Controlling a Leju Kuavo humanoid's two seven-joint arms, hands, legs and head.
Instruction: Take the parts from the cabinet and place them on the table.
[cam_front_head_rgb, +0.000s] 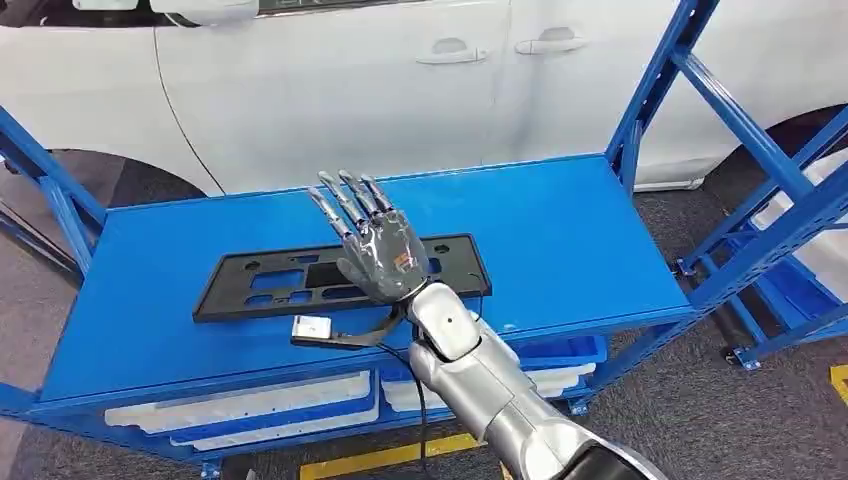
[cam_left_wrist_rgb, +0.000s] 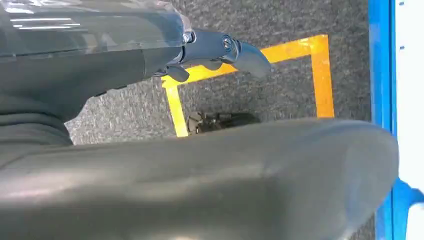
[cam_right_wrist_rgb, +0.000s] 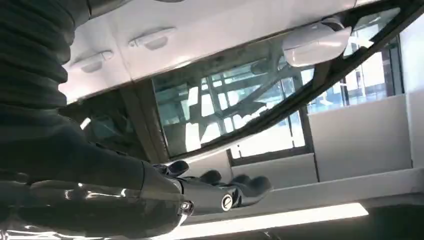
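Head view: a flat blue metal bench (cam_front_head_rgb: 560, 240) stood on a blue steel frame, its far edge close to the side of a white car (cam_front_head_rgb: 350, 80). Blue uprights (cam_front_head_rgb: 655, 80) rose at the bench's right rear corner, and a slanted blue brace (cam_front_head_rgb: 45, 190) ran along its left end. Grey carpet floor (cam_front_head_rgb: 690, 400) lay open to the right of the bench; a yellow tape line (cam_front_head_rgb: 385, 457) ran on the floor near the front edge.

The task's part, a long black plastic licence-plate holder with cut-out openings (cam_front_head_rgb: 270, 285), lay flat on the bench, left of centre and nearer the front edge than the back. The surface right of it was bare blue metal to the right edge.

The silver right arm reached in from below. The right hand (cam_front_head_rgb: 375, 235) hovered over the right half of the holder, angled upward, fingers (cam_front_head_rgb: 345, 200) straight and spread apart, holding nothing. I could not tell whether it touched the holder. A small white camera on a dark bracket stuck out from the wrist near the front edge.

Under the top, the lower shelf carried long white plastic trim pieces (cam_front_head_rgb: 250, 410) lying lengthwise in blue trays (cam_front_head_rgb: 570, 350).

Left wrist view: the left hand (cam_left_wrist_rgb: 220, 50) hung over the grey carpet and yellow tape, dark fingers loosely extended, nothing in them.
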